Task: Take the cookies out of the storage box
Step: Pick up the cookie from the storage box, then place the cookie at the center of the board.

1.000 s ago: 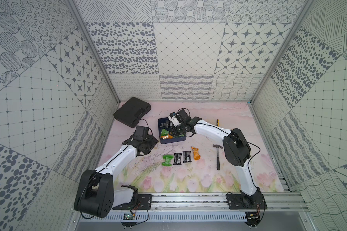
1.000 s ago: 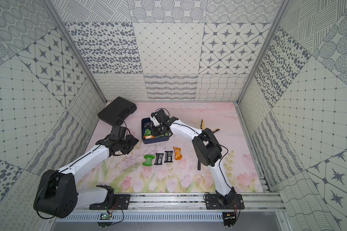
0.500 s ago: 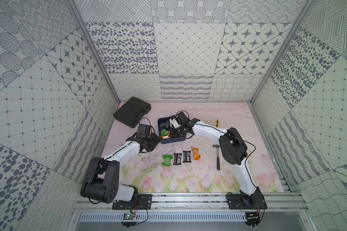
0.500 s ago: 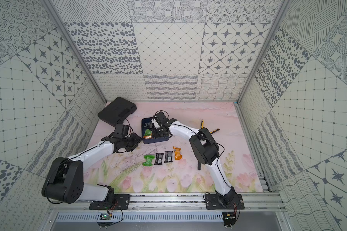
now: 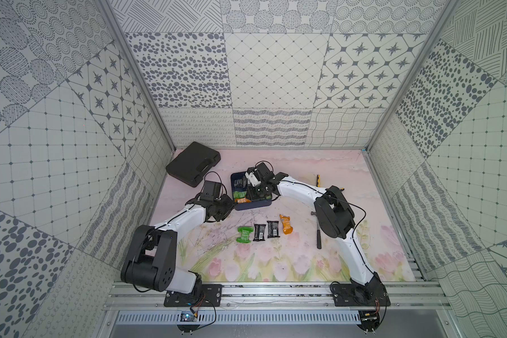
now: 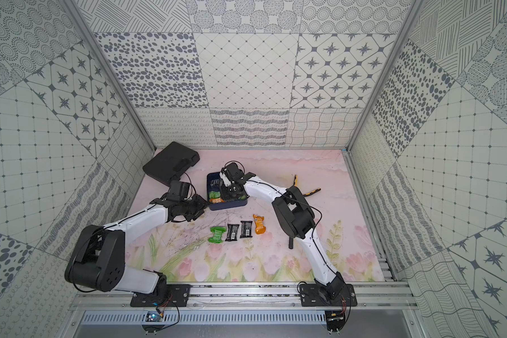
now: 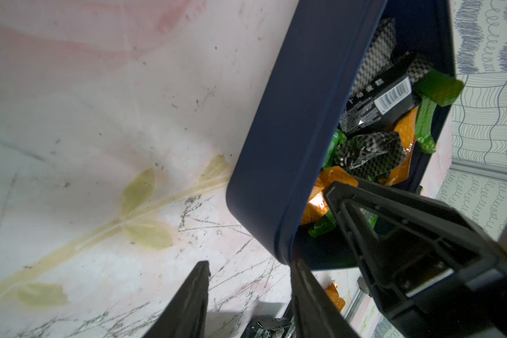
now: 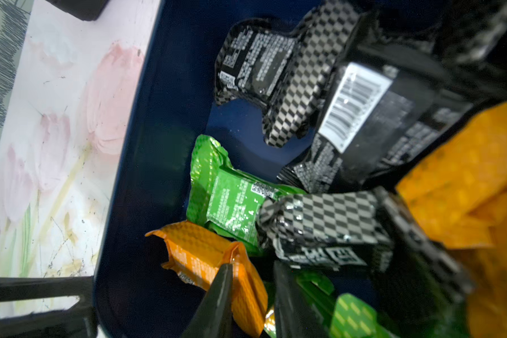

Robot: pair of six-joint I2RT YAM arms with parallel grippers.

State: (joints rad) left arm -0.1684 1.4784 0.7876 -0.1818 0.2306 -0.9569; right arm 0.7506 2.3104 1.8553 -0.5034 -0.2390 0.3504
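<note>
One black case lay at the left, and the left gripper stood empty with its jaws partly apart, just outside the near corner of the single storage box on the mat. Inside the box, the nearer right gripper set narrow jaws astride the end of an orange packet, which slanted across the gap. A firm hold could not be confirmed. At least seven cookies showed there: three black, two green, two orange. In front of the box lay a row of four packets (one green, two black, one orange); to the right, one hammer and one pliers.
</note>
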